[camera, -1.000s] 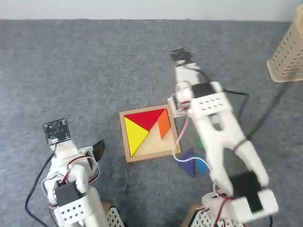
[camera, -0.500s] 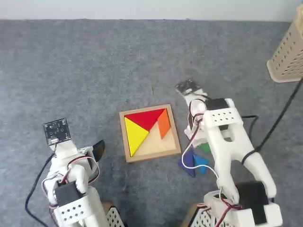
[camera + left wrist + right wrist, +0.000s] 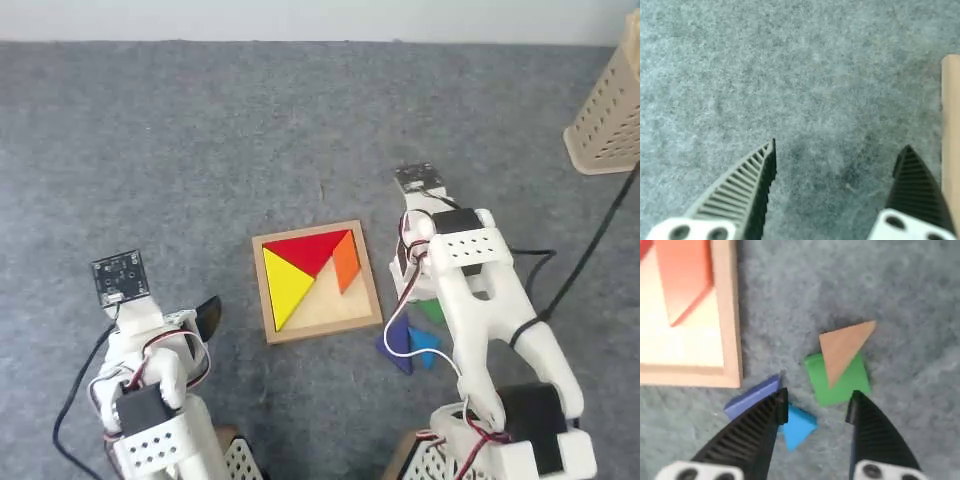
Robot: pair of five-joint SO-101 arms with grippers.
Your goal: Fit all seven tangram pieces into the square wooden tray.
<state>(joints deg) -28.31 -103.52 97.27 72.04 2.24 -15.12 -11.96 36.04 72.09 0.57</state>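
Observation:
The square wooden tray (image 3: 372,272) lies mid-table and holds a red triangle (image 3: 305,248), a yellow triangle (image 3: 283,285) and an orange parallelogram (image 3: 346,262). To its right lie a dark blue piece (image 3: 397,340), a light blue triangle (image 3: 426,346) and a green square (image 3: 433,312). My right gripper (image 3: 818,397) hangs open just above the green square (image 3: 852,382), which has a tan triangle (image 3: 842,345) resting on it. The light blue triangle (image 3: 797,424) and dark blue piece (image 3: 752,394) sit by one fingertip. My left gripper (image 3: 840,152) is open over bare carpet, left of the tray's edge (image 3: 951,125).
Grey carpet covers the table. A beige perforated tower (image 3: 605,100) stands at the far right. The right arm (image 3: 465,260) partly covers the loose pieces. The left arm (image 3: 150,390) stays near the front left corner.
The right arm has drawn back from beyond the tray's far right corner to the loose pieces beside the tray. The left arm has not moved.

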